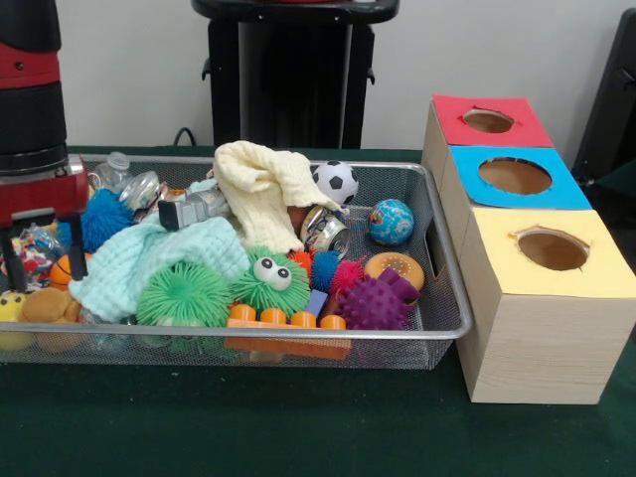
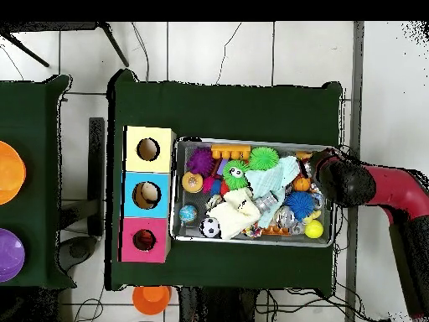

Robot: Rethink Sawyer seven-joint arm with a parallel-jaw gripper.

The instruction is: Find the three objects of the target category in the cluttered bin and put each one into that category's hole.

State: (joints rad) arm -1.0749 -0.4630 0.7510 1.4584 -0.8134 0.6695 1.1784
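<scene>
The wire mesh bin [image 1: 437, 328] is full of toys and also shows in the overhead view [image 2: 179, 189]. My gripper [image 1: 30, 270] hangs open and empty over the bin's left end; in the overhead view the gripper [image 2: 322, 170] is at the bin's right end. Just below it lie the yellow duck-like toy [image 1: 10, 308] and the tan-brown plush animal [image 1: 48, 304], neither of them held. I cannot pick out the tiger figure. The red-topped hole [image 1: 488, 120] is the farthest of the three in the wooden box beside the bin and also shows in the overhead view [image 2: 144, 241].
Blue-topped hole [image 1: 515, 176] and yellow-topped hole [image 1: 553, 248] sit nearer. The bin holds a mint cloth [image 1: 149, 260], a cream cloth [image 1: 260, 189], green spiky balls [image 1: 184, 294], a googly-eyed green ball [image 1: 270, 280], a purple spiky ball [image 1: 378, 303], a soccer ball [image 1: 336, 182] and a globe ball [image 1: 391, 222].
</scene>
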